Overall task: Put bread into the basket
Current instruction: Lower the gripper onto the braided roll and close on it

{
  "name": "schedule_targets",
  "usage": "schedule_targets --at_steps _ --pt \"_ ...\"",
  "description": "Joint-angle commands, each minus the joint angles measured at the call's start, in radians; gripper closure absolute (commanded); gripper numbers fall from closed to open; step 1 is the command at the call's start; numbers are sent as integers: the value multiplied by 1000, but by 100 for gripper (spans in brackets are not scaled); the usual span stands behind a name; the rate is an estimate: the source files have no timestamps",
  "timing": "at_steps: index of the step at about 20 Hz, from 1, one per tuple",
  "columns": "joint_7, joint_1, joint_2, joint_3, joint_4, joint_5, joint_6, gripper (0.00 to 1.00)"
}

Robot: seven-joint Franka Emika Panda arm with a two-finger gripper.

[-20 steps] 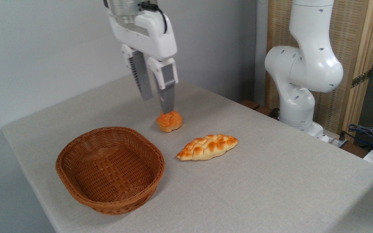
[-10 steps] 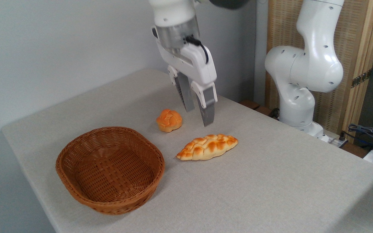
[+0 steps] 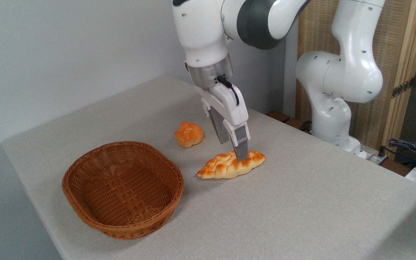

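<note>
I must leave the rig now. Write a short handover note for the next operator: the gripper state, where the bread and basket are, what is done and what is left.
Gripper: open, low over the bread, one finger in front of the loaf, one behind; no grasp yet.
Bread: flat on the table, right of the basket.
Basket: empty.
Small bun: behind, untouched.
Done: approach only.
Left: close, lift, place the bread in the basket.
</note>
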Motion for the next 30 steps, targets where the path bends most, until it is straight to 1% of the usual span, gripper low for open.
schedule_targets --at_steps 1,8,11,14,15,16,17,18,19,22,25,27,30 --pt "39 4 -20 -8 -63 -4 57 0" --pt "41 2 -17 -12 -105 -7 67 0" --pt "41 2 -19 -43 -152 -6 117 0" --pt "39 2 -14 -46 -171 -7 162 1" --pt "39 2 -16 -46 -171 -7 162 14" --pt "39 2 -16 -46 -169 -7 162 23" --pt "41 4 -16 -46 -169 -6 162 38" --pt "41 2 -16 -46 -169 -6 162 43" --pt "41 4 -16 -46 -169 -6 162 51" --pt "44 4 -14 -45 -169 -4 162 70" --pt "85 4 -12 -43 -169 17 162 78" --pt "85 5 -12 -43 -169 34 162 87" --pt "87 5 -11 -43 -168 39 160 88"
